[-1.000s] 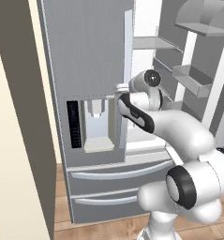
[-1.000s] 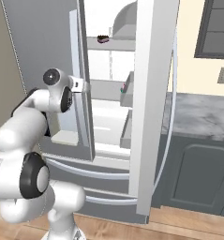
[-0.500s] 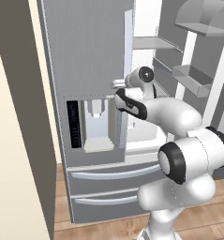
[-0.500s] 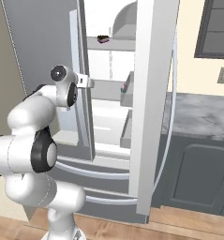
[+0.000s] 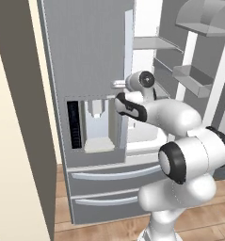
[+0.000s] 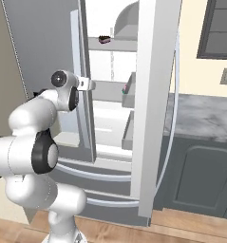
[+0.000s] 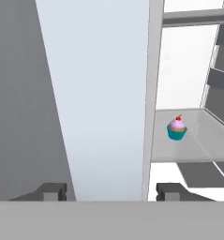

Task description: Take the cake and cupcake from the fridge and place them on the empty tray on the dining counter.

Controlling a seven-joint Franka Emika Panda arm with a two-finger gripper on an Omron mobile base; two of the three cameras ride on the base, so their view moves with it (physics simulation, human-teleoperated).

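The grey fridge stands with its left door nearly closed and its right door swung open. My gripper is at the left door's inner edge at mid height. In the hand view my gripper is open, and its fingertips straddle that door's pale vertical strip. The cupcake, pink over teal with a red cherry, sits on a glass shelf beyond it. The cake is a small low slab on the upper shelf. The tray and dining counter are out of view.
The open right door carries bins, one near the cupcake. A marbled counter on dark cabinets lies right of the fridge. A tall beige panel flanks its left. Two drawers sit below.
The arm has folded in closer to the fridge. The hand has edged forward onto the left door's edge. It has barely moved over the last half second.
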